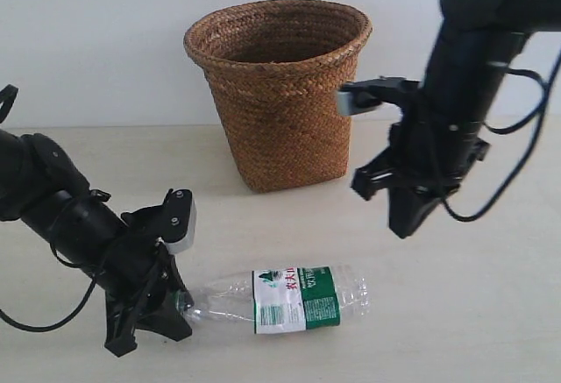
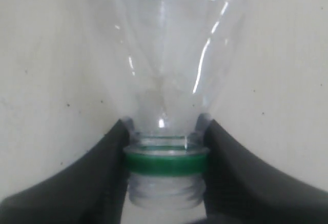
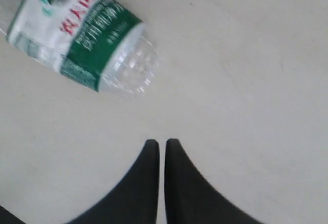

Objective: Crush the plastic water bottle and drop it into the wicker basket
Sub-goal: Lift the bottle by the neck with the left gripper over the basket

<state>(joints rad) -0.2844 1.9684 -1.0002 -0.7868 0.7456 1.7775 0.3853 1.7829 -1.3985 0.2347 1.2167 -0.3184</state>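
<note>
The plastic water bottle (image 1: 289, 300) lies on its side on the table, neck pointing left, label facing up. My left gripper (image 1: 175, 306) is shut on the bottle's neck; in the left wrist view its black fingers (image 2: 110, 167) press both sides of the green cap ring (image 2: 165, 163), and no cap is on the threads. The bottle's clear body (image 2: 164, 49) runs away from the camera. My right gripper (image 1: 405, 225) hangs shut and empty above the table, up and to the right of the bottle's base (image 3: 128, 65). The wicker basket (image 1: 279, 94) stands upright behind.
A pale wall rises behind the basket. Bare table surface (image 1: 456, 304) lies to the right of the bottle and under the right gripper. Black cables trail from both arms.
</note>
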